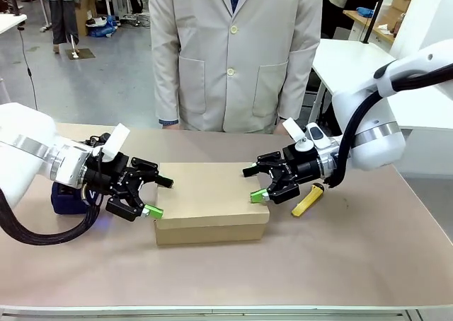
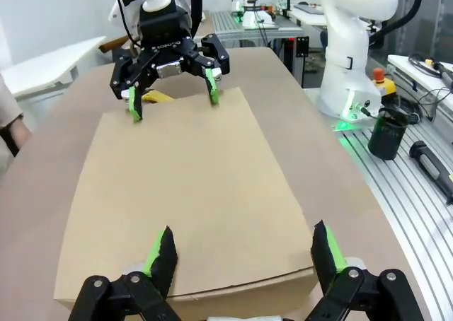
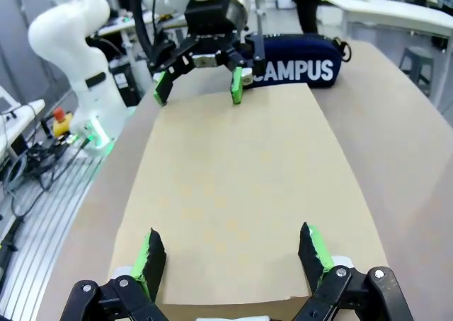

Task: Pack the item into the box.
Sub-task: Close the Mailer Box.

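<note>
The brown cardboard box (image 1: 212,194) lies in the middle of the table with its lid flap down flat. My left gripper (image 1: 161,197) stands open at the box's left end, its green pads (image 2: 161,254) spread over that edge of the lid (image 2: 191,172). At the right end my right gripper (image 1: 252,184) is also open, its fingertips (image 3: 311,250) apart above the lid (image 3: 233,179). Each wrist view shows the other gripper, the right gripper (image 2: 173,102) and the left gripper (image 3: 199,92), facing it across the box. The small black item is hidden.
A yellow utility knife (image 1: 306,201) lies on the table close to my right gripper. The navy "CAMPUS" pouch (image 3: 304,66) (image 1: 67,199) sits beside my left arm. A person in a beige coat (image 1: 233,52) stands at the far edge.
</note>
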You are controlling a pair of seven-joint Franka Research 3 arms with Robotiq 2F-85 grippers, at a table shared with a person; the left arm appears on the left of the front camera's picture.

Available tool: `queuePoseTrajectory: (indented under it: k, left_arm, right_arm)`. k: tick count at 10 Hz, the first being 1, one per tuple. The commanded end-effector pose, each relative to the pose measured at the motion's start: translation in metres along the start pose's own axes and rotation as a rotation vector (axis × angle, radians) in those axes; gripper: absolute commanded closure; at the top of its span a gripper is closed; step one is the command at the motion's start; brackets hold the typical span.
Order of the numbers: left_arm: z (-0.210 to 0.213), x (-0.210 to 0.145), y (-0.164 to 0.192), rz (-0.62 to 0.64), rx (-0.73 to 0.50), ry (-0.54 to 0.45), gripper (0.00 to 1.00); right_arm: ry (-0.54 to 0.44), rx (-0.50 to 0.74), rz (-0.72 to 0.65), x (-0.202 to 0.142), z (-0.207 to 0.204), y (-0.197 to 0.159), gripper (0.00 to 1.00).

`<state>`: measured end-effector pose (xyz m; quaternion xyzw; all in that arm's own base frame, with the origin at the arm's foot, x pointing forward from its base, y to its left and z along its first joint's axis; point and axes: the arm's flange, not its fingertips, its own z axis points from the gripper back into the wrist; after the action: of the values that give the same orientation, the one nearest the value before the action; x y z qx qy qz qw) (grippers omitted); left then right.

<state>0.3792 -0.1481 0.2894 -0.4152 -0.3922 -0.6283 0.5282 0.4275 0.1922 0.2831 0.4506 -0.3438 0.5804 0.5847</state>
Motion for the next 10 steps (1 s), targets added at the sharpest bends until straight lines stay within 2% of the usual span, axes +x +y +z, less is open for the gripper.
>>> queuePoseTrajectory:
  k: [1, 3, 4, 6, 7, 8, 9, 10]
  left_arm:
    - [0.008, 0.006, 0.002, -0.003, 0.003, -0.012, 0.0]
    - [0.022, 0.019, 0.001, -0.017, 0.008, -0.075, 0.0]
    - [0.032, 0.029, -0.002, -0.018, 0.003, -0.109, 0.0]
    - [0.066, 0.054, -0.016, 0.05, -0.011, -0.216, 0.0]
    - [0.076, 0.057, -0.017, 0.077, -0.056, -0.275, 0.0]
    - [0.044, 0.042, -0.002, -0.006, 0.007, -0.16, 0.0]
    - [0.044, 0.042, -0.002, -0.006, 0.007, -0.16, 0.0]
    - [0.044, 0.042, -0.002, -0.006, 0.007, -0.16, 0.0]
  right_arm:
    - [0.021, 0.04, -0.032, 0.001, -0.003, -0.003, 0.0]
    - [-0.078, 0.024, -0.097, 0.007, 0.012, -0.003, 0.0]
    - [-0.155, 0.005, -0.144, 0.009, 0.028, 0.001, 0.0]
    - [-0.393, -0.03, -0.293, 0.009, 0.074, 0.013, 0.0]
    - [-0.442, -0.117, -0.365, 0.005, 0.086, 0.013, 0.0]
    - [-0.449, -0.273, -0.27, 0.003, 0.088, 0.013, 0.0]
    - [-0.342, -0.016, -0.275, 0.004, 0.076, 0.004, 0.0]
    - [-0.342, -0.016, -0.275, 0.004, 0.076, 0.004, 0.0]
